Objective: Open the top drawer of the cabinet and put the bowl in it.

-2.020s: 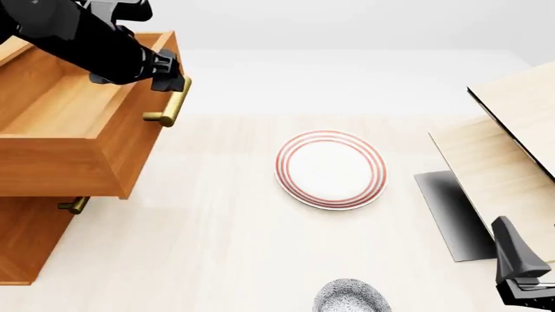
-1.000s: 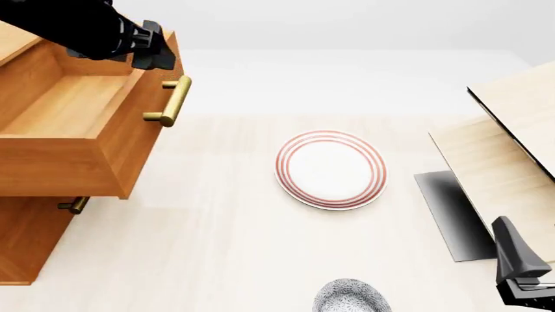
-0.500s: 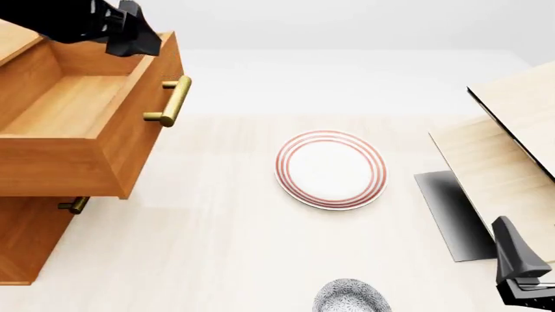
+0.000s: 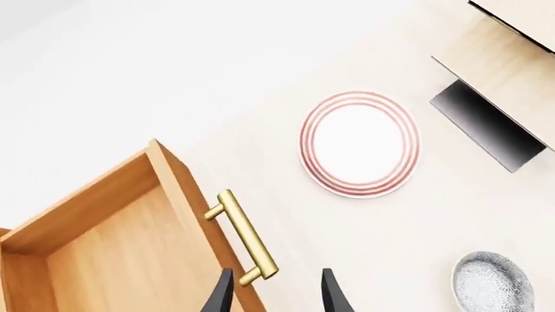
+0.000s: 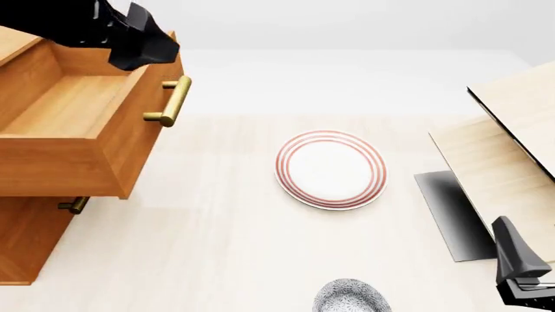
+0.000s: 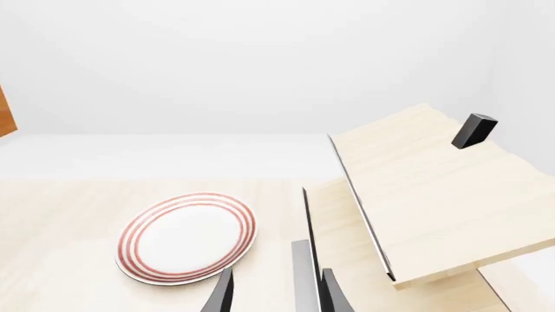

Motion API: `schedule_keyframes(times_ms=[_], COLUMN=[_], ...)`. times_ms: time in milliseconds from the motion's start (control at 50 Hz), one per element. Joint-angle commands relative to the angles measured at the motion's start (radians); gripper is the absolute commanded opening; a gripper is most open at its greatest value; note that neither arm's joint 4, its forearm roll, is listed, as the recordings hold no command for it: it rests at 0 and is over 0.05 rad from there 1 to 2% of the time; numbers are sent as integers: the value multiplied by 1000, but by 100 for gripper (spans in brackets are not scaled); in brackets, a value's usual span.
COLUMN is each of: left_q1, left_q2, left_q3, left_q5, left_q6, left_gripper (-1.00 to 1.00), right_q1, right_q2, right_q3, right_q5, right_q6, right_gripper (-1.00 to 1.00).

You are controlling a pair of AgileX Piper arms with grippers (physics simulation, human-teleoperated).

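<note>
The cabinet [image 5: 26,240] stands at the left with its top drawer [image 5: 69,123] pulled out and empty; its brass handle [image 5: 169,101] is free. The drawer [image 4: 104,253] and handle [image 4: 243,237] also show in the left wrist view. My left gripper [image 5: 147,47] hovers above the drawer's front corner, open and empty [image 4: 275,299]. The speckled bowl [image 5: 351,298] sits upright at the near table edge, also in the left wrist view [image 4: 492,285]. My right gripper [image 5: 520,279] is at the near right, open and empty [image 6: 275,296], to the right of the bowl and apart from it.
A flat white plate with red rings [image 5: 331,169] lies mid-table. Pale light-wood panels [image 5: 511,149] with a dark slab [image 5: 451,214] stand at the right. A small dark block [image 6: 474,130] rests on the upper panel. A lower drawer's handle [image 5: 74,206] shows under the open drawer.
My left gripper let go of the top drawer's handle and rose up and back, then shifted slightly right. The drawer stayed open. The right arm and the bowl have not moved.
</note>
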Motion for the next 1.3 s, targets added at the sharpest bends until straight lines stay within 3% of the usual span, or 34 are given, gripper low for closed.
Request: schedule_keyframes(times_ms=[20, 120, 160, 220, 240, 460, 500, 640, 680, 780, 1040, 1300], left_q1=[-90, -111, -154, -156, -181, -225, -261, -297, -338, -346, -436, -461], left_q2=[-33, -57, -35, -55, -43, -71, -56, -52, -15, -21, 44, 56], left_q3=[7, 30, 13, 54, 46, 111, 101, 131, 114, 162, 214, 312], left_q5=[-9, -20, -30, -51, -58, -125, -139, -167, -168, -185, -268, -352], left_q6=[20, 27, -12, 0, -32, -22, -57, -69, -120, -84, -142, -166], left_gripper=[100, 100, 100, 100, 100, 100, 100, 100, 100, 100, 100, 100], right_q1=[0, 0, 0, 0, 0, 0, 0, 0, 0, 0, 0, 0], right_q2=[-1, -1, -1, -1, -1, -1, -1, -1, -1, -1, -1, -1], right_q3=[1, 1, 1, 1, 1, 1, 1, 1, 1, 1, 1, 1], right_q5=[0, 0, 0, 0, 0, 0, 0, 0, 0, 0, 0, 0], right_q6=[0, 0, 0, 0, 0, 0, 0, 0, 0, 0, 0, 0], right_gripper=[100, 100, 100, 100, 100, 100, 100, 100, 100, 100, 100, 100])
